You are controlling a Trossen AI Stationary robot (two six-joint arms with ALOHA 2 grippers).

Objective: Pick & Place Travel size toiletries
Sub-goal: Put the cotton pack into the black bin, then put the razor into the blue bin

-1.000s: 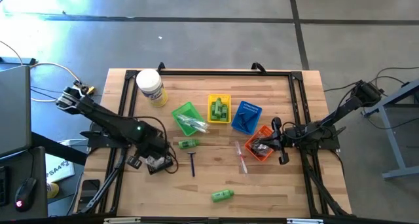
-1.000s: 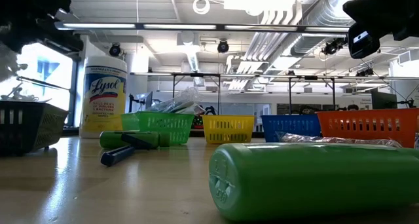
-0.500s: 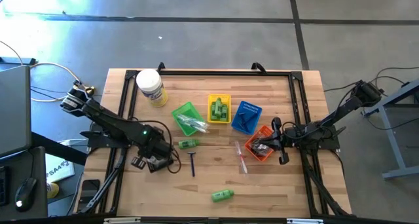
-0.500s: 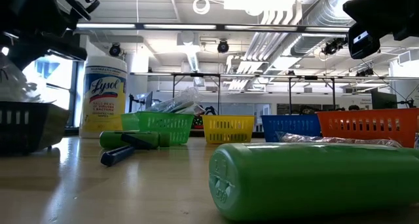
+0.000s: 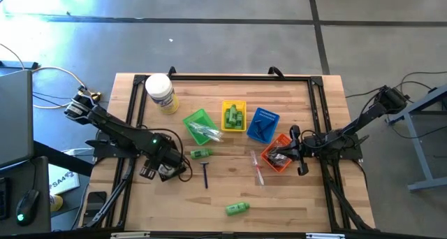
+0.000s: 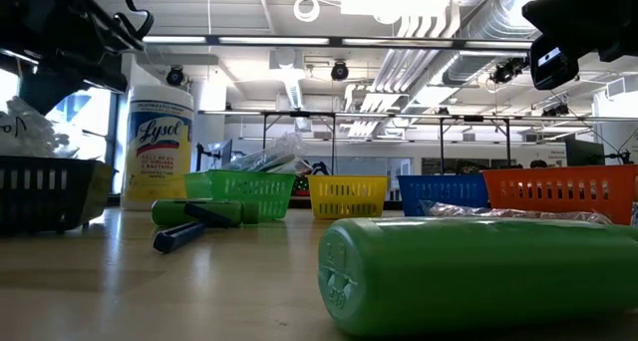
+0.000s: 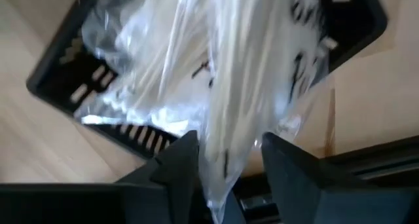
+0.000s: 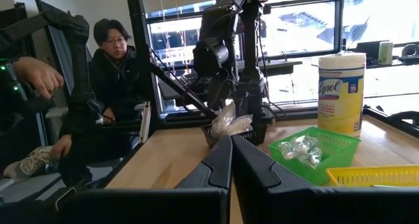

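Note:
My left gripper [image 5: 162, 169] hangs open over the black basket [image 7: 72, 86] at the table's left. A clear-wrapped packet of thin sticks [image 7: 216, 73] runs between its fingers, and the packet's far end lies in the basket [image 6: 50, 191]. My right gripper [image 5: 288, 154] is shut and holds nothing beside the orange basket [image 5: 276, 155]. Loose on the wood lie two small green bottles [image 5: 237, 208] [image 5: 201, 154], a dark razor [image 5: 205, 175] and clear-wrapped sticks [image 5: 257, 168]. My left gripper comes from above, pointing down, with one finger [image 7: 177, 165] on either side of the packet's near end [image 7: 226, 165]. Whether the fingers touch the wrapper, I cannot tell. The packet's other end rests in the black basket.
Green [image 5: 199, 126], yellow [image 5: 234, 116] and blue [image 5: 262, 124] baskets stand in a row at mid-table. A big white jar with a yellow label [image 5: 160, 92] stands at the far left. A seated person [image 8: 111, 73] shows beyond the table's left side.
My left gripper has shifted a little away from the table's left edge. In the low view the clear packet has come down and now lies heaped on the black basket, which shows somewhat farther right than before.

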